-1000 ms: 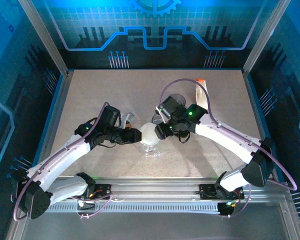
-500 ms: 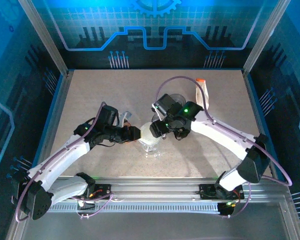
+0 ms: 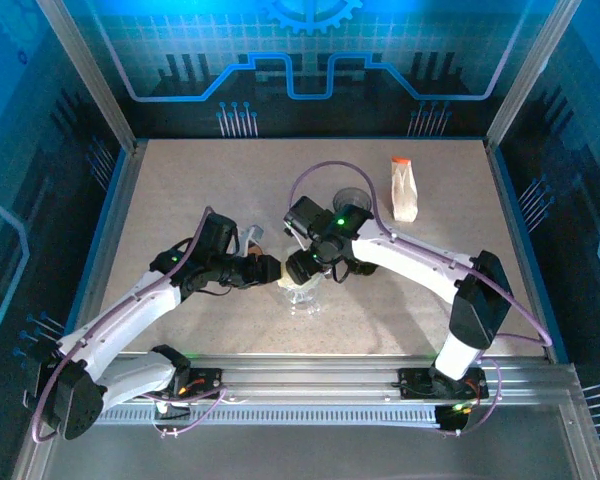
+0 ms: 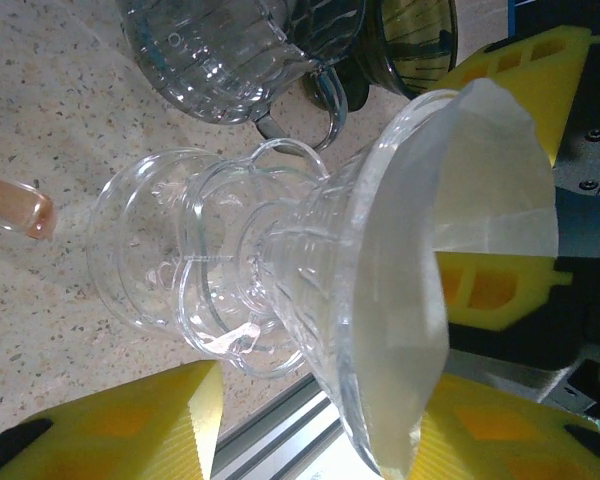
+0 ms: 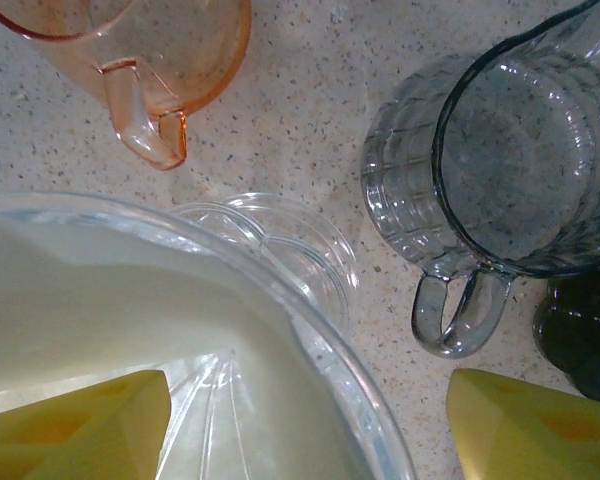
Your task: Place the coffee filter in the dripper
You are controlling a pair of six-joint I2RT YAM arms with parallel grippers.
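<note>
- The coffee filter (image 4: 480,190) sits inside the dripper (image 4: 280,290), which stands about midway along the bench (image 3: 180,180), closer to its near edge; on one side the paper's edge pokes past the glass rim.
- Your right pincer (image 5: 308,390) hangs over the cone with its fingers wide apart, one over the paper and one outside the rim; it grips nothing.
- Your left pincer (image 3: 272,268) meets the dripper from the left-edge side; its fingers are apart with the glass between them, but you cannot tell whether they press on it.
- This looks like the seating step, nearly done; next, lift your right pincer straight up without snagging the paper, then check that the filter lies flush; mind the glass jug (image 5: 510,170) and pink cup (image 5: 150,40) close by.
</note>
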